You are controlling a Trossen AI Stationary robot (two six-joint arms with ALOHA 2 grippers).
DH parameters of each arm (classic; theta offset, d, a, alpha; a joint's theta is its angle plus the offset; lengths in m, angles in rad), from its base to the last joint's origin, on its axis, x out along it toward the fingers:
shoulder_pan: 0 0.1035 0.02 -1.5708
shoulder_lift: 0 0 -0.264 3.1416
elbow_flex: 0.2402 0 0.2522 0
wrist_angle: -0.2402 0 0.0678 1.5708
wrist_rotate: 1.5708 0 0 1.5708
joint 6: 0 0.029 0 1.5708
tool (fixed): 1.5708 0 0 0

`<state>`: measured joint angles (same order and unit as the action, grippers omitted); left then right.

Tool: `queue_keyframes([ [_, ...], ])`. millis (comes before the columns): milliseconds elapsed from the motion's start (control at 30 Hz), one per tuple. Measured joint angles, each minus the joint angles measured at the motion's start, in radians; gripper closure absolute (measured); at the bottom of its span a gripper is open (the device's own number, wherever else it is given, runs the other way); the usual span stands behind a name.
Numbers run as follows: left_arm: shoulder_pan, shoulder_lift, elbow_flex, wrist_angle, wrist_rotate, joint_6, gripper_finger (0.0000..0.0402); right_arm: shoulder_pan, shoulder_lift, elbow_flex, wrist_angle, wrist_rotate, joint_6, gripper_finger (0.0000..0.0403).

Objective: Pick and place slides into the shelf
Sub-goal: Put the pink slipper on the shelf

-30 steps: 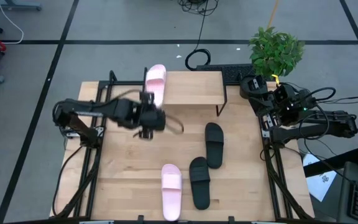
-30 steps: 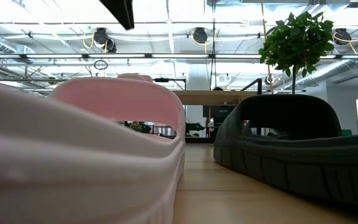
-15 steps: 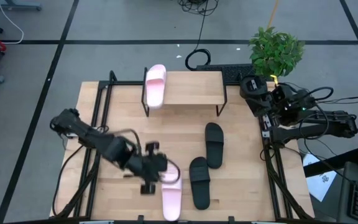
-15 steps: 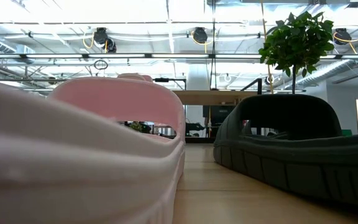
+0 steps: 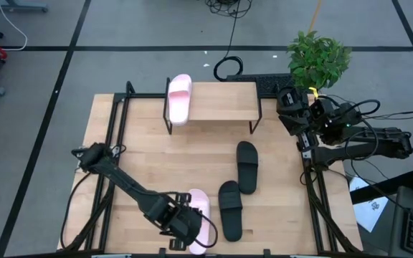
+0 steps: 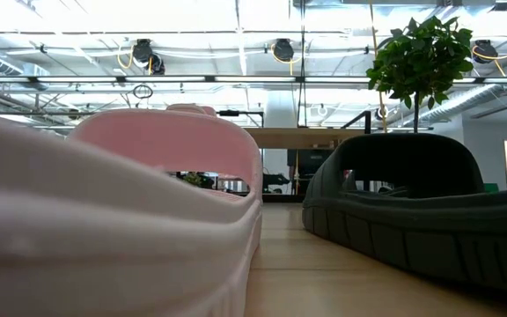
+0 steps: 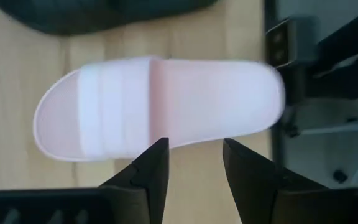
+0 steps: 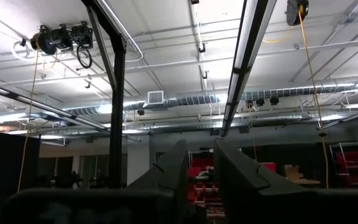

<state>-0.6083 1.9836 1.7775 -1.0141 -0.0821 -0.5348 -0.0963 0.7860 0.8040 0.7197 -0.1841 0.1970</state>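
Wooden tabletop [image 5: 149, 172] carries a loose pink slide [image 7: 157, 102] at 6 o'clock, the left gripper [image 7: 191, 155] hovering over it with fingers apart, not touching. Judged step: reaching; next it should lower and close. Two black slides [image 5: 247, 166] lie just beside. At 12, the shelf [image 5: 221, 100] holds one pink slide [image 5: 179, 97]. Right gripper [image 8: 197, 162] waits at 3, fingers slightly parted.

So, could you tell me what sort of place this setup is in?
Probably a lab or workshop in an industrial hall: exposed silver ceiling ducts, ceiling-hung cable reels, black floor tape lines around the light wooden table, with a green potted plant beside it.
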Motion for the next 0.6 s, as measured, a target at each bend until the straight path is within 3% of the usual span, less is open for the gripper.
queue_keyframes([
  [300, 0.015, 0.054, 0.000, -0.001, -0.015, 0.039, 0.0252, 0.000, 0.000, 0.000, -0.016, 0.000, 0.030, 0.0332],
  [600, 0.013, 0.059, 0.000, 0.028, -0.067, -0.027, 0.0252, 0.000, 0.000, 0.000, -0.025, -0.004, 0.030, 0.0332],
])
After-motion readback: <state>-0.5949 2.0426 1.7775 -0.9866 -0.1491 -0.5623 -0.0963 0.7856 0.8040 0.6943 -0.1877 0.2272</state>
